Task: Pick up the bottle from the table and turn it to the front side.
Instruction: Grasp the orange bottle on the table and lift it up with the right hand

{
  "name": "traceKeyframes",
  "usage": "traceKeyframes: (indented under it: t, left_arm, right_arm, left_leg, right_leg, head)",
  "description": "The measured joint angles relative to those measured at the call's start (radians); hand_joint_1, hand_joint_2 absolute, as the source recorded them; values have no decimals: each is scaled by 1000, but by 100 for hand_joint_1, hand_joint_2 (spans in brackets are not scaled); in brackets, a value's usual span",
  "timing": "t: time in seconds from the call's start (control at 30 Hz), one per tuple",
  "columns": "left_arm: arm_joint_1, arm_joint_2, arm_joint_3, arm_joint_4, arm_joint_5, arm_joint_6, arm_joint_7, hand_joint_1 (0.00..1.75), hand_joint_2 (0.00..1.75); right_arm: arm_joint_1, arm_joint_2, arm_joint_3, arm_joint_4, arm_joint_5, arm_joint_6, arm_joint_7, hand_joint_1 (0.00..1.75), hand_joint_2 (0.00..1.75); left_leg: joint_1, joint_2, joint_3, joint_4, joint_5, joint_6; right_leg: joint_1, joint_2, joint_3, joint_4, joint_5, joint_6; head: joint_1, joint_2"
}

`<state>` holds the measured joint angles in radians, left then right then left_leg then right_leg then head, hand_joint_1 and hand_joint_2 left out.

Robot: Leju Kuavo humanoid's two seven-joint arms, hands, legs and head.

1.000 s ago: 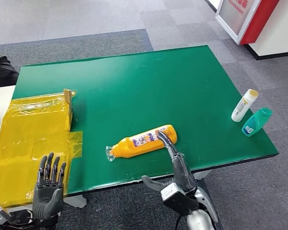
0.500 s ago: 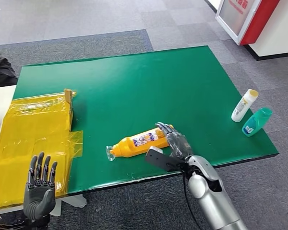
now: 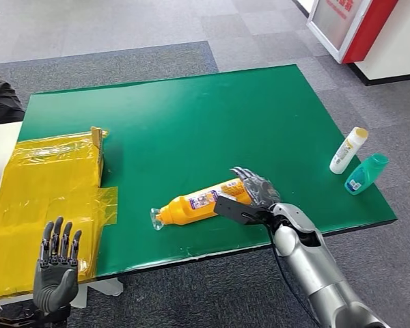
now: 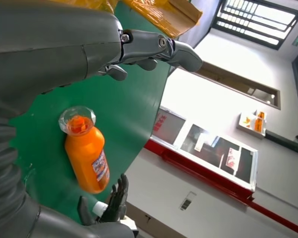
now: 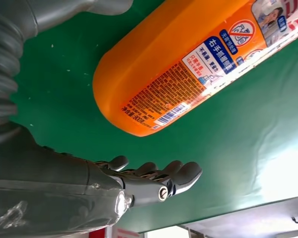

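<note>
Here the orange bottle (image 3: 203, 202) is lying on its side near the green table's (image 3: 193, 116) near edge. The right hand (image 3: 252, 195) is hovering at its base, fingers spread, holding nothing. The left hand (image 3: 56, 270) is waiting empty, fingers apart.
</note>
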<state>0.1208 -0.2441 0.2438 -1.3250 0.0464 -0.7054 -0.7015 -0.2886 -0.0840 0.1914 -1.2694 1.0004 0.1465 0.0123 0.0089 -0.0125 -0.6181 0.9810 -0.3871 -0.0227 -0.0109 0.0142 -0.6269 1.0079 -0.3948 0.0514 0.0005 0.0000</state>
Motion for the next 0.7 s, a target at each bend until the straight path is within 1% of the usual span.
traceKeyframes:
  t: [0.1, 0.17, 0.23, 0.37, 0.5, 0.7]
  left_arm:
    - [-6, 3, -1, 5, 9, -10, 0, 0, 175]
    - [-18, 7, -5, 15, 23, -20, 0, 0, 175]
    - [-29, 11, -8, 25, 36, -26, 0, 0, 175]
    - [-42, 21, -11, 40, 50, -43, 0, 0, 175]
    - [-61, 30, -14, 62, 53, -53, 0, 0, 175]
    - [-82, 35, -22, 92, 50, -56, 0, 0, 175]
  right_arm:
    - [-51, -10, 15, 55, 5, 53, 32, 0, 175]
    - [-130, -18, 38, 146, 12, 84, 44, 0, 175]
    - [-214, -22, 61, 245, 20, 108, 37, 0, 175]
    - [-336, -21, 112, 416, 21, 177, 23, 0, 175]
    - [-422, -7, 164, 561, 18, 196, 23, 0, 175]
    - [-522, 34, 218, 697, 29, 241, 45, 0, 175]
  left_leg:
    - [0, 0, -1, 0, 0, 0]
    - [0, 0, -1, 0, 2, 0]
    - [0, 0, -1, 0, 3, 1]
    - [-1, 0, -2, 0, 5, 1]
    - [0, 0, -2, 0, 5, 0]
    - [0, 0, -2, 0, 5, 0]
  right_leg:
    - [0, 0, -1, 0, 1, 0]
    - [0, 0, -1, 0, 3, 0]
    - [-1, 0, -1, 0, 4, 0]
    - [-1, 0, -1, 0, 5, 1]
    - [-1, 0, -1, 0, 5, 1]
    - [-1, 0, -2, 0, 5, 1]
  head:
    - [0, 0]
    - [0, 0]
    - [0, 0]
    - [0, 0]
    - [0, 0]
    - [0, 0]
